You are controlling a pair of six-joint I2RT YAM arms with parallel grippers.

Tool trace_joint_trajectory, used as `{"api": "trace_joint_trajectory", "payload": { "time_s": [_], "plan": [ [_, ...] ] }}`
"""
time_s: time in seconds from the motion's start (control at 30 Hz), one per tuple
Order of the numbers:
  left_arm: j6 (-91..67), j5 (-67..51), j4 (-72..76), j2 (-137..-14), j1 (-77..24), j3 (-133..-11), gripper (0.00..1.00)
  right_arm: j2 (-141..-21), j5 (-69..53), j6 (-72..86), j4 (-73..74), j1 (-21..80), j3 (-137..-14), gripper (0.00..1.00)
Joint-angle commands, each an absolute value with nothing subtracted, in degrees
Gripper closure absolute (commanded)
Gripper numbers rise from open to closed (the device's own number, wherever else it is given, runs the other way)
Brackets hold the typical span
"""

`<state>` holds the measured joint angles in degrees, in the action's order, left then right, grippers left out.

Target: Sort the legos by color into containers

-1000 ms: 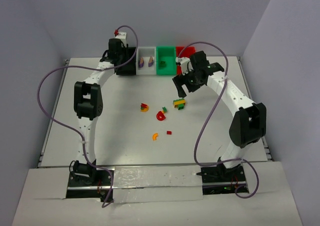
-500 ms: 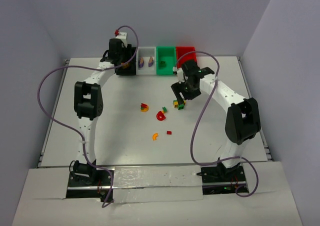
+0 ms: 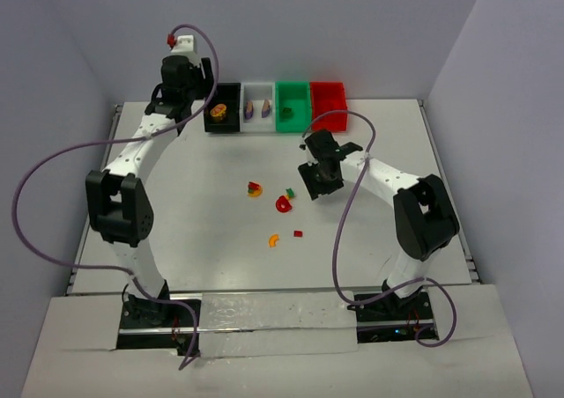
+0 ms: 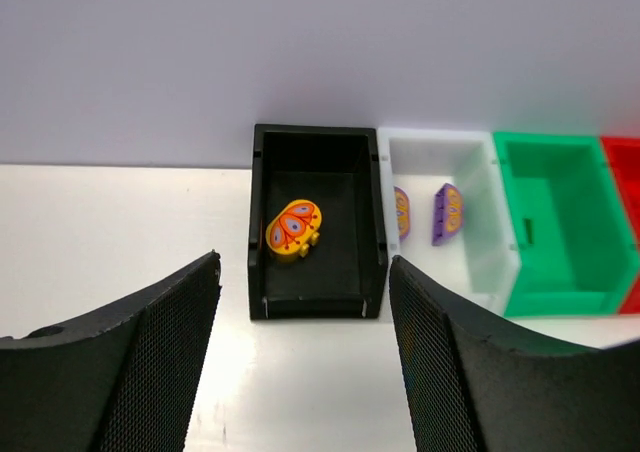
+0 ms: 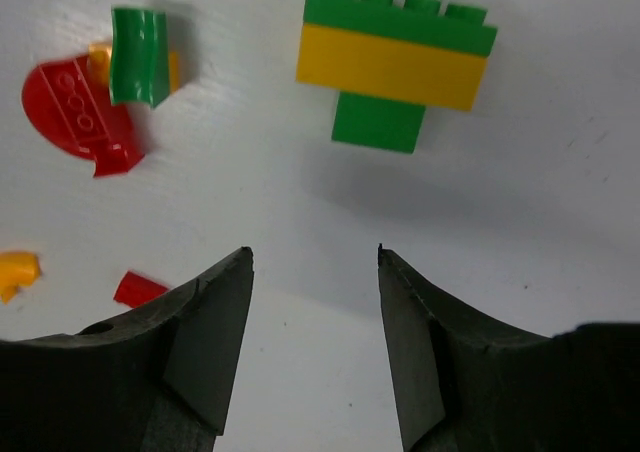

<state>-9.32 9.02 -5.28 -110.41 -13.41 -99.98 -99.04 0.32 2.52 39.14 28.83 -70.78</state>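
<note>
The green-and-yellow stack (image 5: 395, 67) lay flat on the table (image 5: 560, 172). Its long axis ran across the right wrist view, with the studs toward the top edge and a shorter green brick on the side facing the gripper. The right gripper (image 5: 313, 255) hovered just short of it — fingers apart, holding nothing, path unobstructed. Off to one side lay a red curved piece (image 5: 70, 117) with a green piece (image 5: 138, 55) against it, and a small red brick (image 5: 138, 288). The left gripper (image 4: 302, 272), fingers spread and empty, faced the black bin (image 4: 315, 137), which held an orange-yellow piece (image 4: 293, 229). The white bin (image 4: 440, 142) held two purple pieces (image 4: 447, 213).
</note>
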Motion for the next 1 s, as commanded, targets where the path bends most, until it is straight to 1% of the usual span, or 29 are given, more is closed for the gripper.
{"api": "trace_joint_trajectory", "payload": {
  "time_s": [0.0, 0.17, 0.33, 0.97],
  "plan": [
    [-14.4, 8.5, -3.0, -102.7, -12.6, -93.6, 0.26, -97.5, 5.0, 6.1, 30.3, 28.5, -69.7, 0.42],
    [-16.7, 6.5, -3.3, -96.8, -11.7, -88.7, 0.25, -100.1, 7.2, 6.9, 28.4, 28.5, -70.0, 0.41],
    [-17.8, 5.7, -3.7, -94.6, -11.2, -87.1, 0.25, -102.4, 7.9, 7.8, 26.7, 28.4, -70.1, 0.39],
    [-18.3, 4.3, -3.1, -92.3, -10.5, -83.0, 0.25, -107.2, 10.1, 8.1, 22.9, 27.0, -69.4, 0.42]
  ]
}}
